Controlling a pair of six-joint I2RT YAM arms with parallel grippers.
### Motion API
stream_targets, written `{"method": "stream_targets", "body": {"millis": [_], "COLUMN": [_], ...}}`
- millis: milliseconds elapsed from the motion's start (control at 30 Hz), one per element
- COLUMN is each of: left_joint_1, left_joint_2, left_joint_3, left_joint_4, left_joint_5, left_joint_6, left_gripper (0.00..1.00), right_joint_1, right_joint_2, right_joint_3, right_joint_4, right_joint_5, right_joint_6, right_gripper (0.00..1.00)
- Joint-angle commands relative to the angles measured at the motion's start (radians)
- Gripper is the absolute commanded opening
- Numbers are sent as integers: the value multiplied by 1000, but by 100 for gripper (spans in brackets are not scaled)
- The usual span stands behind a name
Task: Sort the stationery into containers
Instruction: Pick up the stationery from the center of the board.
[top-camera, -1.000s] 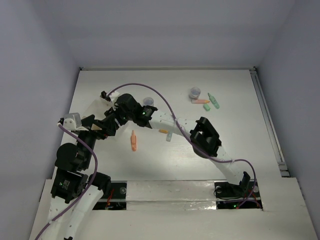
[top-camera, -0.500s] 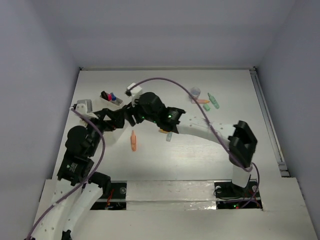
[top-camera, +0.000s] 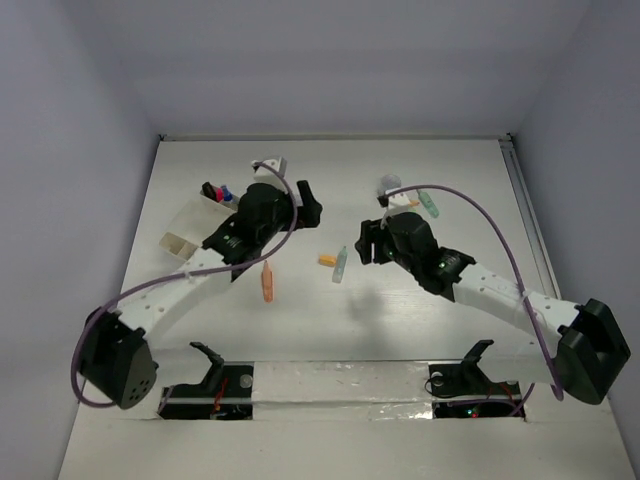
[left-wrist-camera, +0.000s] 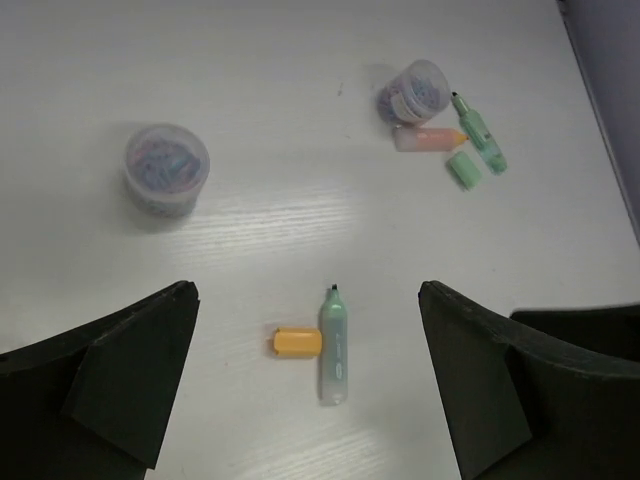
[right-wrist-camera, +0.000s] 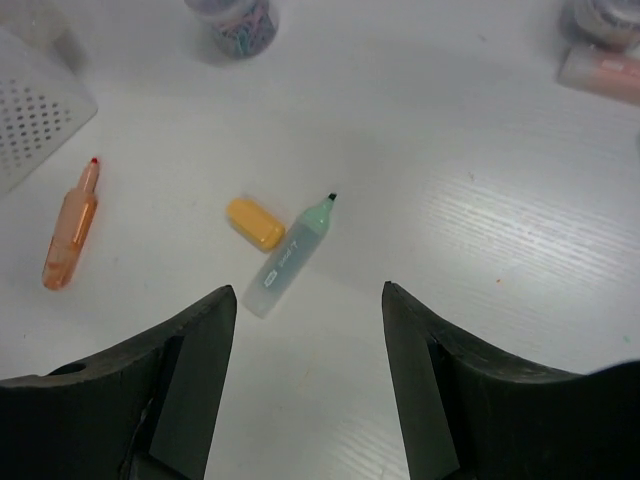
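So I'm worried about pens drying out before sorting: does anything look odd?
Yes. The pale green highlighter mid-table lies uncapped, dark tip bare, with a loose orange cap beside it. The orange marker nearby also shows a bare tip.

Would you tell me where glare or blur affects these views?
Left wrist: a bright sheen on the table above the pale green highlighter; the left clear jar looks soft. Right wrist: sheen at right, highlighter sharp. Top external: even light, faint shadows.
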Motion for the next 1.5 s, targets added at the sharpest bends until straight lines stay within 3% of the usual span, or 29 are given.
{"method": "stream_targets", "body": {"millis": [0, 400, 733, 933, 1133, 1333, 1367, 1467], "left_joint_1": [-36, -27, 11, 43, 44, 44, 44, 44], "left_joint_2": [120, 553, 725, 771, 777, 765, 754, 687], "left_joint_3": [142, 400, 485, 489, 486, 485, 482, 498], "left_joint_4": [18, -107, -121, -83, -39, -32, -28, -34], "left_joint_5": [-181, -382, -439, -390, -344, -324, -313, -312], "left_joint_6": [67, 151, 171, 179, 188, 196, 199, 200], "left_gripper": [90, 90, 87, 82, 69, 37, 27, 16], "right_joint_1": [2, -18, -18, -18, -18, -18, -18, -18], "right_joint_2": [-37, -63, -68, -51, -37, -34, -39, -48], "right_joint_3": [-36, -114, -123, -117, -111, -112, -114, -117], "right_joint_4": [50, 148, 162, 168, 168, 173, 173, 167], "right_joint_5": [-7, -84, -81, -96, -102, -110, -110, -104], "right_joint_6": [44, 68, 54, 53, 50, 53, 53, 53], "right_gripper": [66, 73, 73, 73, 73, 73, 73, 73]}}
